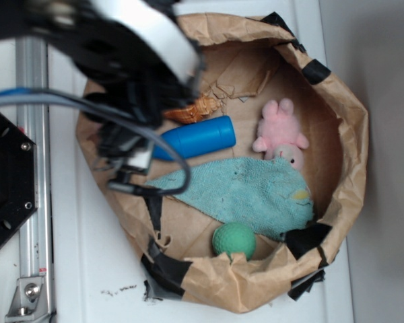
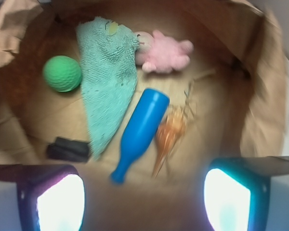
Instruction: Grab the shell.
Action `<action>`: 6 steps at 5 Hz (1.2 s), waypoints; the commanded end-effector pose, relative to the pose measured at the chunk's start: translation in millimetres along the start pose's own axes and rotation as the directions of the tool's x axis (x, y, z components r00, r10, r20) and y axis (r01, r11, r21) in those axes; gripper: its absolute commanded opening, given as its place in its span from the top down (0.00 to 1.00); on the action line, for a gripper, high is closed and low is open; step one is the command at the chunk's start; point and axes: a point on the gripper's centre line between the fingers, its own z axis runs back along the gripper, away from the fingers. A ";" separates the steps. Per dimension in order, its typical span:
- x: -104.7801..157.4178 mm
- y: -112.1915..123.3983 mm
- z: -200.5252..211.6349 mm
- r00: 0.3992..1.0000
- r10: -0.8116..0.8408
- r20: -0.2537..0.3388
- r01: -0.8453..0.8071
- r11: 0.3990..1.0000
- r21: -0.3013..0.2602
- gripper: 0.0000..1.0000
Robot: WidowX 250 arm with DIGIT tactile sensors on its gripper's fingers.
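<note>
A white bench (image 1: 87, 269) is seen from above in the exterior view, carrying a wide, shallow brown paper bag (image 1: 350, 134) whose rolled-down rim is patched with black tape. The blurred black and white robot arm (image 1: 121, 47) is held over the upper left part of the bag, with grey cables looping beneath it, and a metal rail (image 1: 30, 168) is seen along the left edge of the bench. Inside the bag a teal towel (image 1: 249, 192) is spread across the middle of the floor. Just above the towel a blue bottle-shaped pin (image 1: 198, 138) is laid on its side. The shell (image 1: 196, 110) is found immediately beside the pin, on the side away from the towel, partly hidden under the arm in the exterior view; in the wrist view the shell (image 2: 168, 134) is seen lying alongside the pin, its pointed tail directed toward the camera. A pink plush toy (image 1: 281, 134) is set near the far wall, its lower end touching the towel's edge. A green ball (image 1: 233, 240) is placed below the towel, near the rim. The end effector (image 2: 144, 197) is held released above the bag, its two fingers (image 2: 53, 197) spread wide at the bottom of the wrist view, with nothing between them.
</note>
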 end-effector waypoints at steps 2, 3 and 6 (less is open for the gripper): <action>20.8 6.4 -72.4 0.958 -0.276 -0.075 0.280 0.959 0.042 0.00; 17.9 18.6 -75.5 0.930 -0.362 -0.064 0.363 0.932 0.011 0.00; 18.7 34.9 -97.0 0.947 -0.303 -0.106 0.307 0.952 0.024 0.00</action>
